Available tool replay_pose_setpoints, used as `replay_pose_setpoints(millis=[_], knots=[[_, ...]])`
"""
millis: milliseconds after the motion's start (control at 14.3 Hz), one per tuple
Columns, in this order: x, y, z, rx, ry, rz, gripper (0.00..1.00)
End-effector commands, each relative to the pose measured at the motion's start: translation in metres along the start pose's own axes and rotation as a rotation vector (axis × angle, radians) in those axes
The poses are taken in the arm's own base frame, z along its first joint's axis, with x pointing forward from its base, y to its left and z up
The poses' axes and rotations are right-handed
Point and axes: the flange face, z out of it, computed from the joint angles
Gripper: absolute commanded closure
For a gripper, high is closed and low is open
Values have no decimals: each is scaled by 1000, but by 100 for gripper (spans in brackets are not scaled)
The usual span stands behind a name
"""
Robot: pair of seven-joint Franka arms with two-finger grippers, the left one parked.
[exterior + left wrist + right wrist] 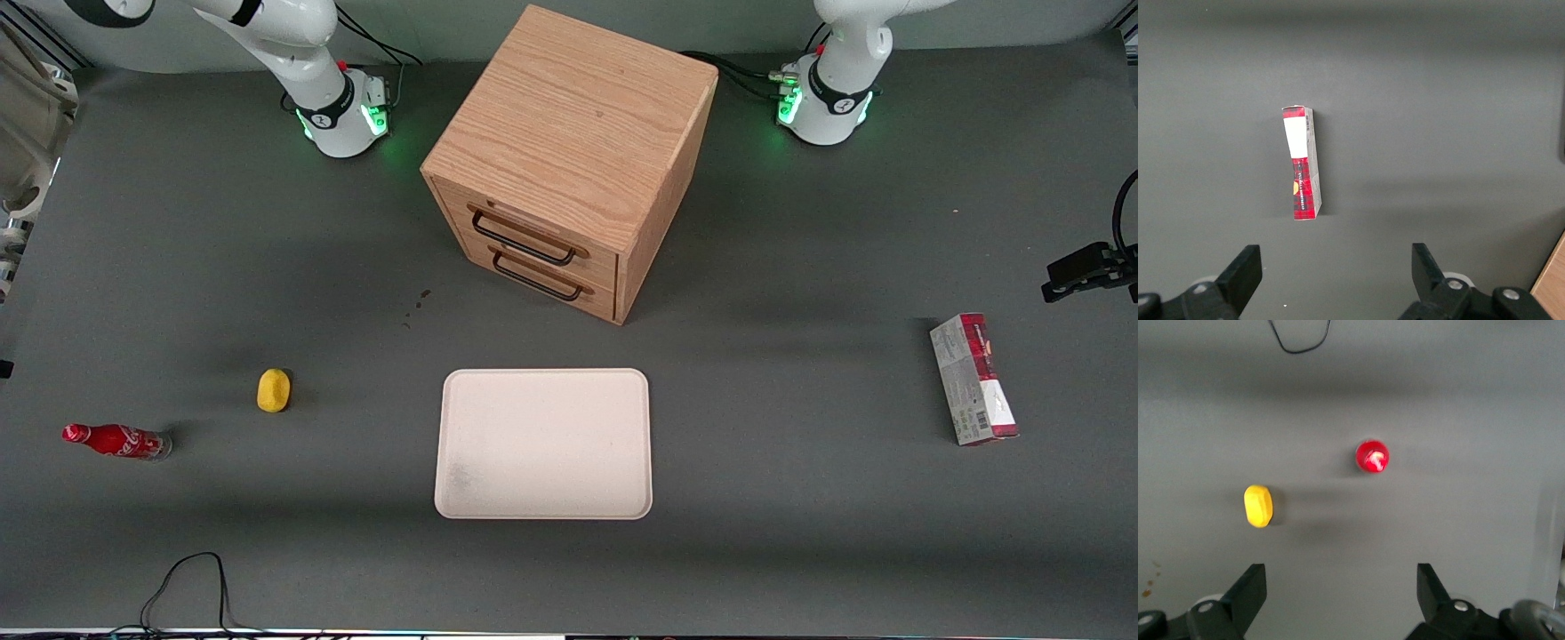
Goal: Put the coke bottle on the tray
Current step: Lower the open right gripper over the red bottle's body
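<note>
Red with white script, the slim coke bottle (117, 441) lies on the grey table (800, 498) toward the working arm's end, near a yellow oval lump (274, 390), well apart from the cream-white rectangular tray (543, 507). The gripper (1341, 597) hangs above both, fingers (1251, 590) wide apart, holding nothing.

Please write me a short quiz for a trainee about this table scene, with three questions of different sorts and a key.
1. True or false: the bottle is already on the tray.
2. Which thing is closest to the bottle? A. the yellow lump B. the carton C. the cabinet
3. Fill in the missing word: the gripper hangs above the table near the bottle, holds nothing, and its fingers are ____.

Key:
1. False. The bottle lies on the table toward the working arm's end, apart from the tray.
2. A
3. open
</note>
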Motion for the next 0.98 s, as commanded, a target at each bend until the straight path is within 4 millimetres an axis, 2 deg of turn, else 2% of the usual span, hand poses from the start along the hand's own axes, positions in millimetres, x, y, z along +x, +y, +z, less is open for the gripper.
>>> replay_pose_setpoints(millis=[0,349,698,837,907], knots=[[18,4,-2,-11,61,-56,0],[29,6,19,-15,65,-94,0],[43,10,80,7,9,-95,0],[48,12,115,13,-9,-98,0],[44,23,125,18,-10,-84,0]])
